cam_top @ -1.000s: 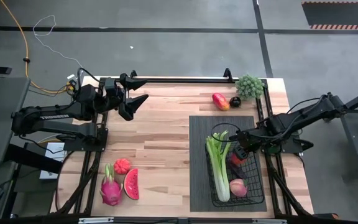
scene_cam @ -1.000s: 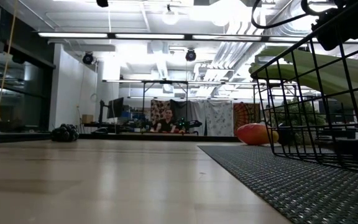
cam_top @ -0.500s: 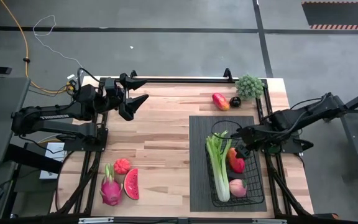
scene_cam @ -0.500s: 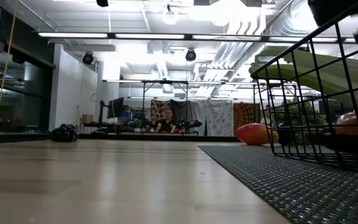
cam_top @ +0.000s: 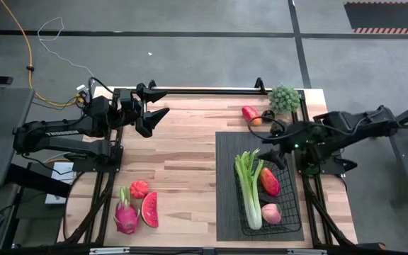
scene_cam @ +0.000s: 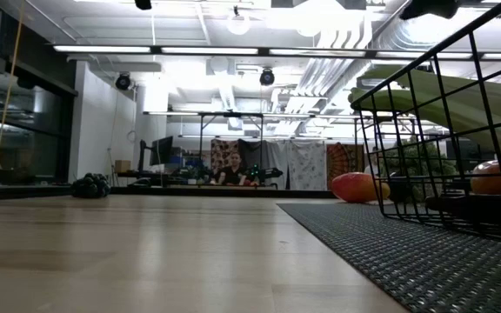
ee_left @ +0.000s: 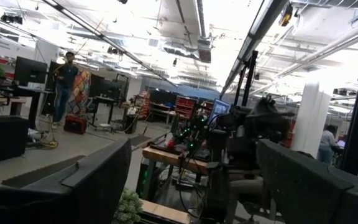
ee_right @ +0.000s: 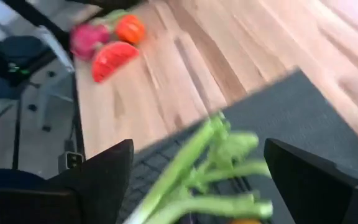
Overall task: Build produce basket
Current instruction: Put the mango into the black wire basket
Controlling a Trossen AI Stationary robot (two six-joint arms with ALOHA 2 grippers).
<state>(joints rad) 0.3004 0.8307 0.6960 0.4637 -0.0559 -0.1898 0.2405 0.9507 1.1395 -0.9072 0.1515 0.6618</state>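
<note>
Black wire basket point(cam_top: 293, 212) by the desk point(cam_top: 183, 163) edge holds celery point(cam_top: 248, 185), mango point(cam_top: 270, 181) and peach point(cam_top: 271, 213); both claws, right point(cam_top: 269, 147) and left point(cam_top: 154, 103), are open.

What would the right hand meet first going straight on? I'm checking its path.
Likely the leafy top of the green celery bunch in the black wire-mesh basket; the open right hand points at it, though depth is unclear.

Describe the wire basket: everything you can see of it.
The basket is a rectangular, open-topped container of thin black wire grid, metal by the look of it. It stands upright on a dark ribbed mat on the right half of the wooden table. Inside it lie a green celery bunch, a red-orange fruit and a pinkish peach. The right claw hovers open over its far end, not touching it.
</note>
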